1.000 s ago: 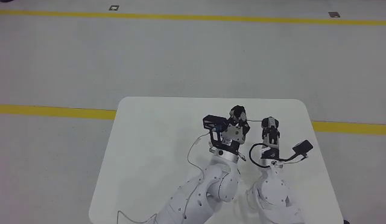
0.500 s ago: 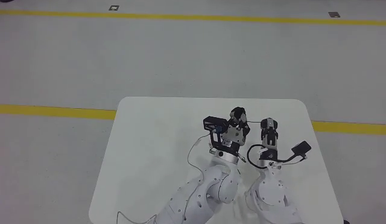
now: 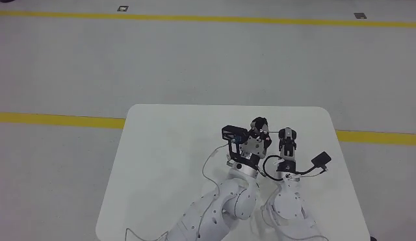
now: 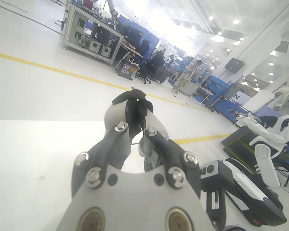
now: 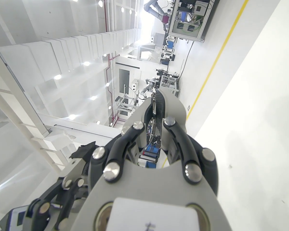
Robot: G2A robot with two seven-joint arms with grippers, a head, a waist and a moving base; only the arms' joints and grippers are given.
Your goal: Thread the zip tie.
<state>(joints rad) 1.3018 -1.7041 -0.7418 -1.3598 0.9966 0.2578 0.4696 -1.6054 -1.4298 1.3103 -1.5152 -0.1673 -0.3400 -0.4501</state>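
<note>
Your left gripper (image 4: 137,103) is squeezed tight on the thin black plastic zip tie (image 4: 142,123), up above the white table (image 3: 169,163). Its fingers hide most of the tie. Your right gripper (image 5: 159,102), just beside it, is pressed together too. You cannot tell what it holds.

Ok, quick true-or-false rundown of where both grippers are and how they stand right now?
1. The left gripper and right gripper are both over the white round-cornered table. True.
2. The left gripper is wide open. False: its fingers are closed together.
3. The right gripper's fingers are closed together. True.
4. The grippers are at opposite ends of the table. False: they are close together, side by side.
</note>
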